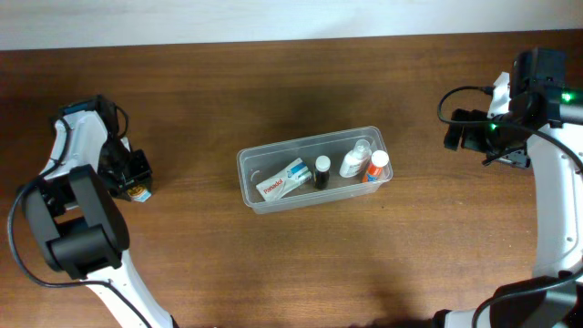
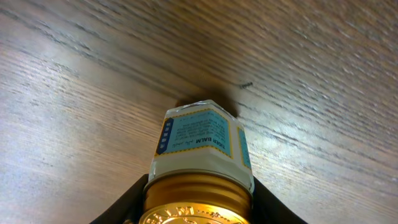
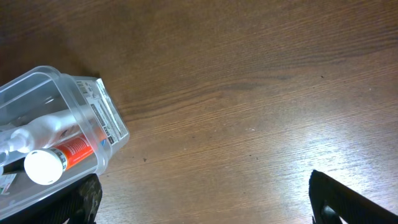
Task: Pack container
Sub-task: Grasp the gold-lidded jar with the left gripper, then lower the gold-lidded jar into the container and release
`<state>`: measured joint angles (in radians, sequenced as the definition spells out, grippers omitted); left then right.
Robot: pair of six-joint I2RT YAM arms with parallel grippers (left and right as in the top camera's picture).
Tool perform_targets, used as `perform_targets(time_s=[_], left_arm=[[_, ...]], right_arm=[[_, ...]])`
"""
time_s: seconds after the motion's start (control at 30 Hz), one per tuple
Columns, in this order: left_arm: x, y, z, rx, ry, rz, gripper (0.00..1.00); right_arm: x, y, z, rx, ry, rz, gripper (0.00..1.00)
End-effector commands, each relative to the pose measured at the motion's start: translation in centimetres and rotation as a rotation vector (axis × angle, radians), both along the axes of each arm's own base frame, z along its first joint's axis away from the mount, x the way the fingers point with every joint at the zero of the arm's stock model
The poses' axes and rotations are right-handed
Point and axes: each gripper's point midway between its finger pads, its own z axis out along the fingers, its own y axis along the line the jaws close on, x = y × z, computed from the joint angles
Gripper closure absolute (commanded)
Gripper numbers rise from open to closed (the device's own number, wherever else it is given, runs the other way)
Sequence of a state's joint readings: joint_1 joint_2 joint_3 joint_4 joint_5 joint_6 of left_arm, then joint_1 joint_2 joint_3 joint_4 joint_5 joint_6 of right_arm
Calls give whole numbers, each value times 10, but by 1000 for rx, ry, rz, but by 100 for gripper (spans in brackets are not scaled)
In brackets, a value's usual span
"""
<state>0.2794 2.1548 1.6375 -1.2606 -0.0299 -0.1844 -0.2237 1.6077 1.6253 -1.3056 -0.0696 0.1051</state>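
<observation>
My left jaws look clamped on the balm jar [image 2: 199, 146], one each side of its gold lid [image 2: 196, 202], by the left edge of the worktop [image 1: 182, 264]. From the wrist view I can't tell if the jar base touches the wood or sits just off it.

Step in hand, I reckon: carry the jar to the container [image 1: 301, 144], mid-worktop and well apart from me. Doing it well: my grip seems high, on the lid only, so lift straight up, slow, no swing, or the jar may tip/slip.

Inside: toothpaste tube [image 1: 284, 178], white-capped black bottle [image 1: 322, 171], clear bottle [image 1: 355, 160], orange tube [image 1: 377, 168]. The right half is crowded. The left end looks least crowded, so aim there, clear the rim, and lower before letting go.

My right jaws, apart & holding nothing, hang nr the right edge, beyond the container and out of my path.
</observation>
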Motion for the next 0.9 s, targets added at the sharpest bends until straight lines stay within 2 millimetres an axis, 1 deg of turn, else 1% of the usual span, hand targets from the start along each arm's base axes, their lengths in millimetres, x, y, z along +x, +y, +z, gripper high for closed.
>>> perform_targets(time_s=[0.0,0.03,0.1,0.23,0.37,0.43,0.5,0.63,0.77,0.87], left_arm=[[23,-20,35,18,-105,-62,78],[30,-37,52,18,-155,-103,78],[35,-59,70,17,-208,-160,79],[39,-118,109,15,-324,-315,79],[36,-177,132,-6,-407,-466,79],[30,-208,137,-22,-431,-547,79],[25,-231,138,-28,-438,-609,79],[17,-266,137,-8,-460,-716,79],[24,-288,134,50,-511,-799,79],[29,-297,123,65,-513,-819,79]], right_arm=[[-1,-2,-3,1,10,-6,2],[-1,-2,-3,1,10,-6,2],[-1,-2,-3,1,10,-6,2],[-1,-2,-3,0,10,-6,2],[-1,-2,-3,0,9,-6,2],[-1,-2,-3,0,10,-6,2],[-1,-2,-3,0,9,-6,2],[-1,-2,-3,0,10,-6,2],[-1,-2,-3,0,10,-6,2],[-1,-2,-3,0,10,-6,2]])
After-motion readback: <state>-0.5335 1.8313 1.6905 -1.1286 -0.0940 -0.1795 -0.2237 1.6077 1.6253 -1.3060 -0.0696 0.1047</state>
